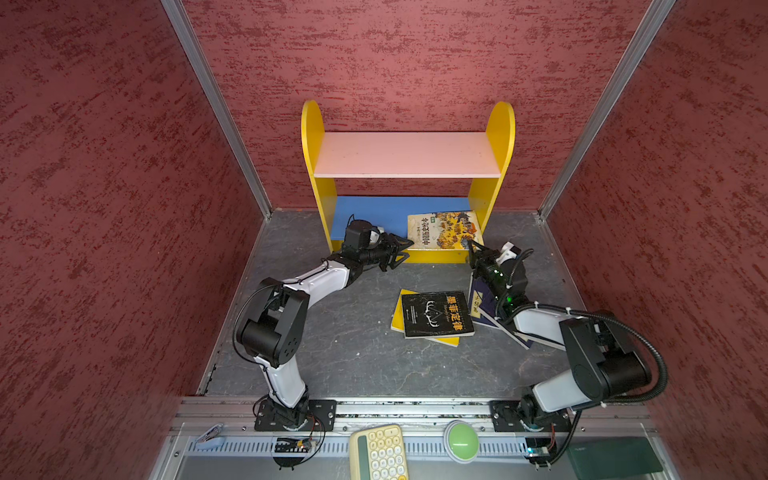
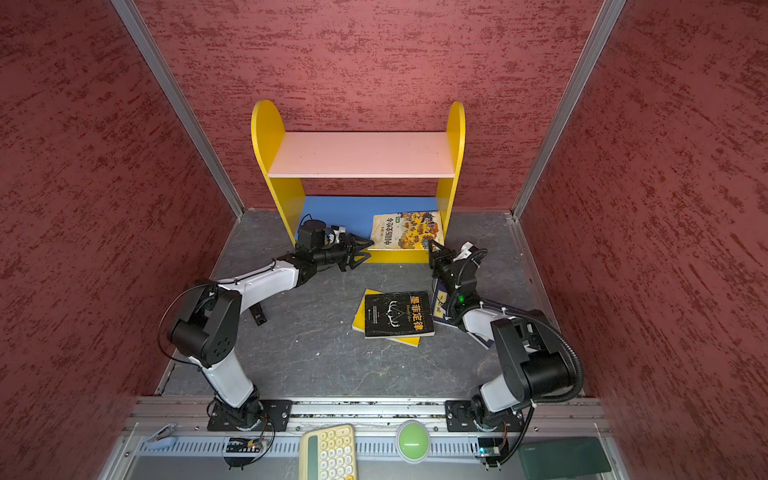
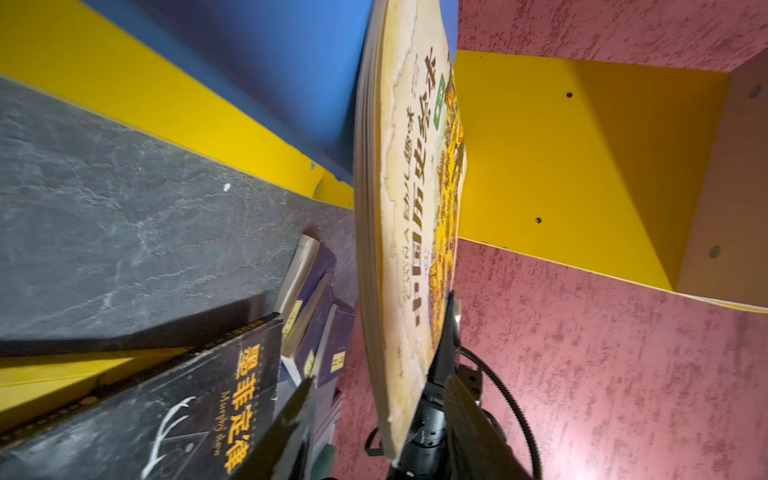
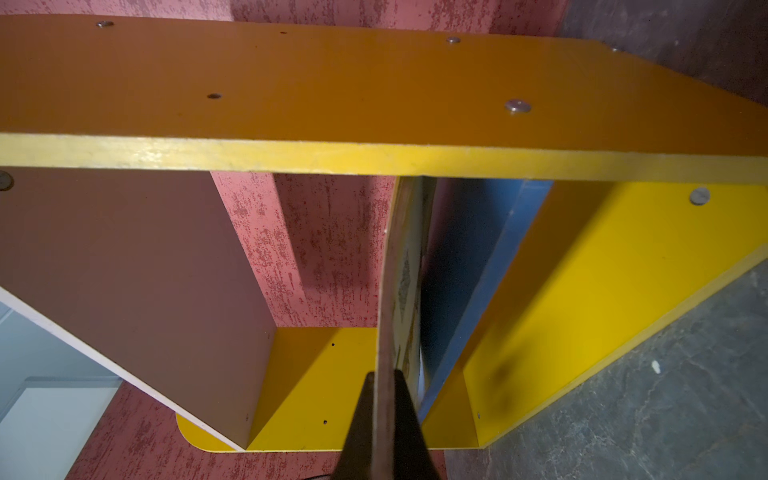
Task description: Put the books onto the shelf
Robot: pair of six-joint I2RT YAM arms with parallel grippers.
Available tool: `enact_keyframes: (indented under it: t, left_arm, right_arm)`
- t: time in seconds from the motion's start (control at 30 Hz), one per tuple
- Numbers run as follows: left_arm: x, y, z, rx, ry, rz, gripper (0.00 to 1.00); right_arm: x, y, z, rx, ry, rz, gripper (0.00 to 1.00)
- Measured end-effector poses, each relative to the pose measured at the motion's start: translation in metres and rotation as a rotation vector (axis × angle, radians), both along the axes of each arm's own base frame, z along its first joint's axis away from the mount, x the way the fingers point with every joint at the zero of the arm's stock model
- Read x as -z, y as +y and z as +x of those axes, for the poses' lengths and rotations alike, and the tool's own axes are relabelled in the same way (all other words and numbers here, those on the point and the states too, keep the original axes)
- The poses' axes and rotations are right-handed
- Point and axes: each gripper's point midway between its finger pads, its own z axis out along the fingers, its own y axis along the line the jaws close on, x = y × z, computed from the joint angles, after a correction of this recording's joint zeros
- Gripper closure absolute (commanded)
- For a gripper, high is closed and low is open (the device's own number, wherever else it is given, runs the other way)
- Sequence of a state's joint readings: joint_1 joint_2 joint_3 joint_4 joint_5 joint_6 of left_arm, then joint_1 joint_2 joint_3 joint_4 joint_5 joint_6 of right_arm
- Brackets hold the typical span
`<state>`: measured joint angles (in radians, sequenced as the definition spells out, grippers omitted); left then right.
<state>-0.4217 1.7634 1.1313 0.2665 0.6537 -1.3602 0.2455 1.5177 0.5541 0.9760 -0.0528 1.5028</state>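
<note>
The big illustrated book (image 1: pixel 444 230) lies tilted on the blue lower board (image 1: pixel 374 212) of the shelf (image 1: pixel 313 137). It sits at the end by the right side panel, with its near edge over the yellow front base. I take it for a light, thin paperback, and a limp one. Its cover bows in the left wrist view, so a pinch at one corner alone would let it flop. The spine edge looks the stiffest place to hold, with a second support on the open edge.

My right tool (image 4: pixel 384 374) is clamped on the book's near edge. My left tool (image 1: pixel 401 251) has its jaws apart about the other near corner, and I cannot tell whether they touch it.

On the table (image 1: pixel 332 353) a black book (image 1: pixel 436 313) lies on a yellow book (image 1: pixel 398 309). The navy books (image 1: pixel 478 303) lie partly under my right arm.
</note>
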Motion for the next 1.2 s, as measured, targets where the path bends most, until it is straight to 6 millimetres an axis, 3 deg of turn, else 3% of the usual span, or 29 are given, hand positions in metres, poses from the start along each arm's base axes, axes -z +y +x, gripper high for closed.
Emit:
enact_keyframes:
  t: [0.47, 0.67, 0.77, 0.9, 1.03, 1.2]
  left_arm:
    - [-0.001, -0.001, 0.004, -0.034, 0.011, -0.016, 0.81]
    - [0.011, -0.001, 0.009, -0.037, 0.019, 0.027, 0.98]
    - [0.01, -0.001, 0.011, -0.037, 0.004, 0.044, 1.0]
    - [0.013, 0.001, 0.014, -0.05, -0.001, 0.064, 1.0]
    - [0.015, 0.004, 0.018, -0.072, -0.009, 0.076, 1.0]
    - [0.016, 0.008, 0.023, -0.107, -0.024, 0.087, 1.0]
  right_arm:
    - [0.008, 0.004, 0.013, -0.001, -0.005, 0.005, 0.99]
    - [0.009, 0.005, 0.012, -0.006, -0.001, 0.008, 0.94]
    - [0.014, 0.007, 0.012, -0.021, 0.017, 0.001, 0.78]
    - [0.021, 0.009, 0.012, -0.05, 0.048, -0.019, 0.46]
    - [0.024, 0.006, 0.009, -0.077, 0.084, -0.044, 0.29]
    - [0.007, -0.023, -0.001, -0.053, 0.099, -0.129, 0.14]
